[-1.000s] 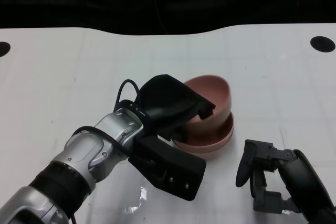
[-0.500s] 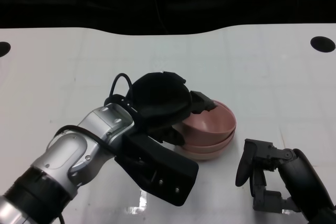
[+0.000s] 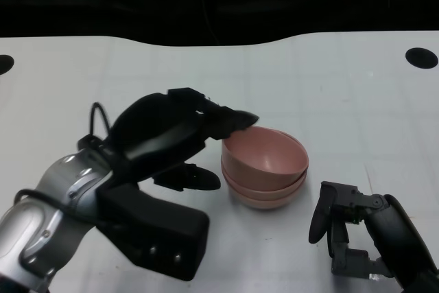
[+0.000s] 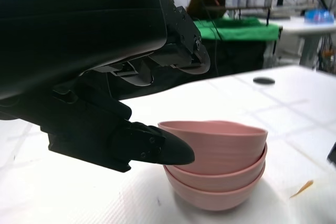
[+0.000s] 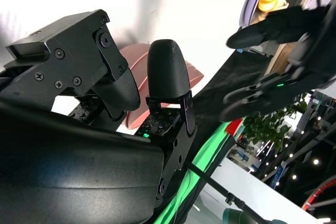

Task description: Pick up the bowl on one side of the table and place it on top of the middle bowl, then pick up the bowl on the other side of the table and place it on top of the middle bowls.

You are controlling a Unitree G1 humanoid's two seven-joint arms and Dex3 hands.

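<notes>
Three pink bowls [image 3: 265, 167] sit nested in one stack at the table's middle; the left wrist view shows the top bowl sitting tilted. My left hand [image 3: 170, 136] is just left of the stack with its fingers spread and nothing in them. One fingertip [image 3: 248, 120] reaches over the top bowl's far-left rim, and the thumb [image 4: 157, 149] lies close to the bowl's side. I cannot tell whether either touches. My right hand [image 3: 346, 228] rests near the front right, fingers close together and empty, a little right of the stack. A pink bowl [image 5: 137, 61] shows behind the right hand's fingers [image 5: 167, 72].
The white table [image 3: 357, 94] runs wide on both sides of the stack. A black round hole [image 3: 420, 57] lies at the far right and another [image 3: 4, 64] at the far left. The table's dark back edge [image 3: 219, 38] lies beyond.
My left hand has let go of the top bowl, which tipped down and settled still tilted in the stack. The hand has drawn back to the left and its fingers have spread. My right hand has stayed still.
</notes>
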